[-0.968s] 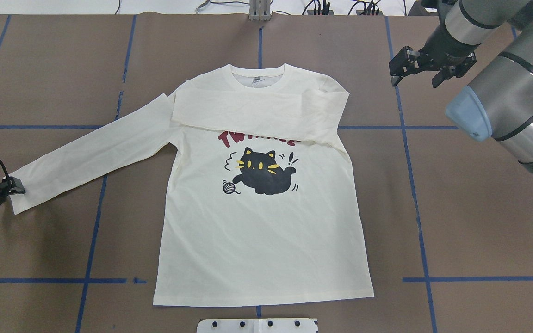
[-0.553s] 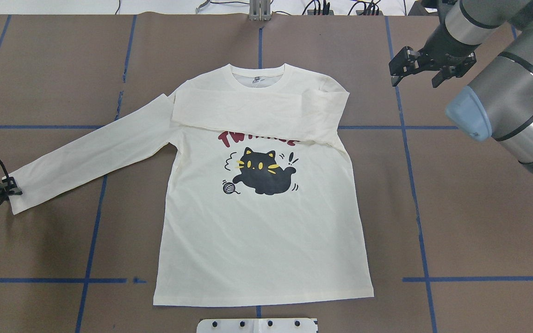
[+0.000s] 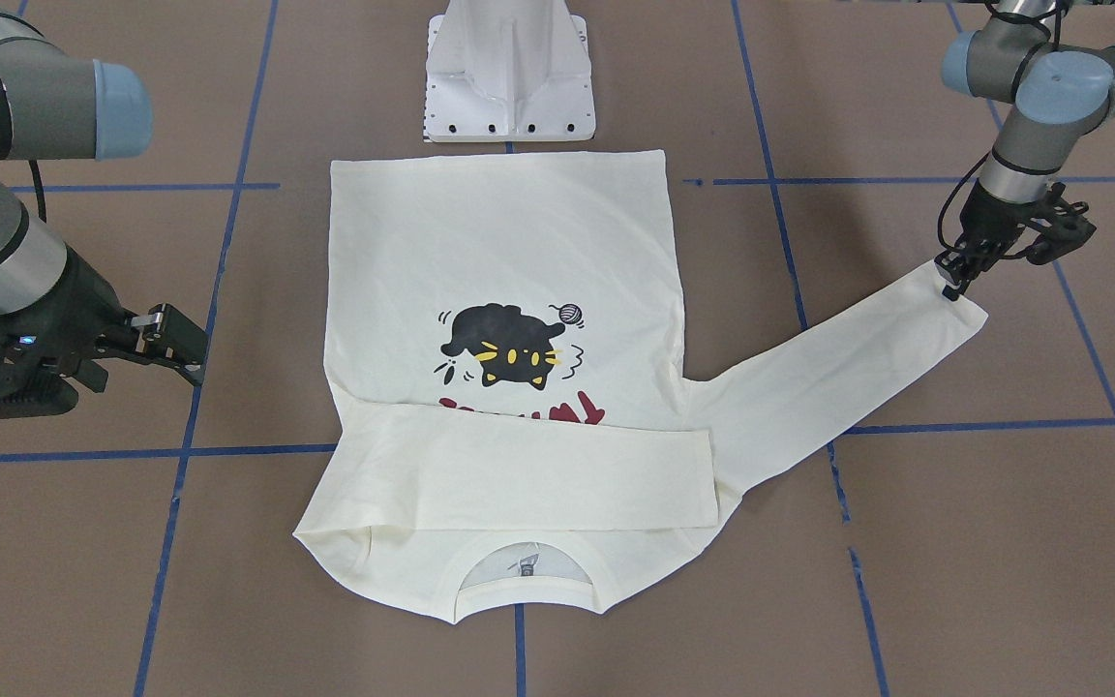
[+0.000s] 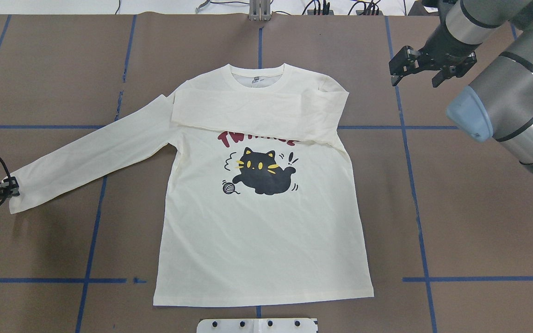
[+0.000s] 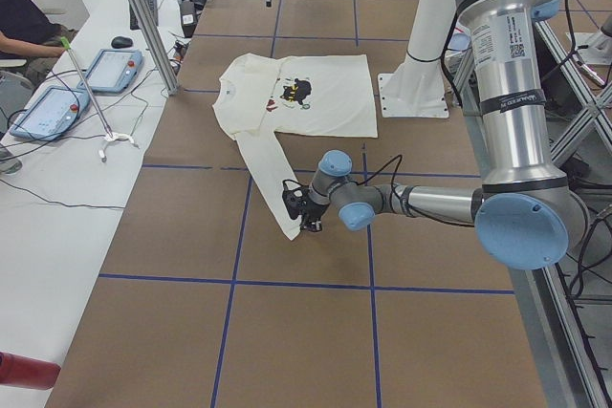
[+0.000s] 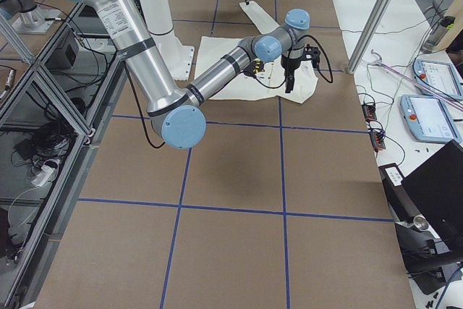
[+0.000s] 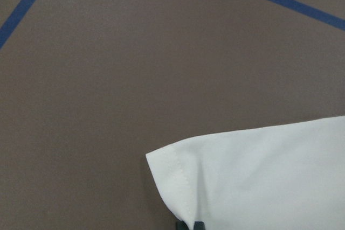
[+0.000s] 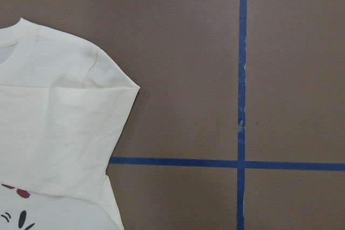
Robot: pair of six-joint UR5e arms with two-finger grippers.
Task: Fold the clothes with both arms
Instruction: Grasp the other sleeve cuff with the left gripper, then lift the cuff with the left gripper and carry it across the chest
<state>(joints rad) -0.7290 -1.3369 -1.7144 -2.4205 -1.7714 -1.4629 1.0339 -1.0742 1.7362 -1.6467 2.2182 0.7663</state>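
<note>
Left pincer (image 4: 12, 187) pinching the cuff (image 4: 19, 200) of the flat T-shirt (image 4: 257, 240).
From that pincer the long sleeve runs away to the shirt's body, which lies print-up on the brown table (image 4: 470, 222), its other sleeve (image 4: 248, 111) folded across the chest. Farthest off, the right pincer (image 4: 415, 73) hangs with its fingers spread, just beyond the shirt's shoulder and clear of the cloth.
</note>
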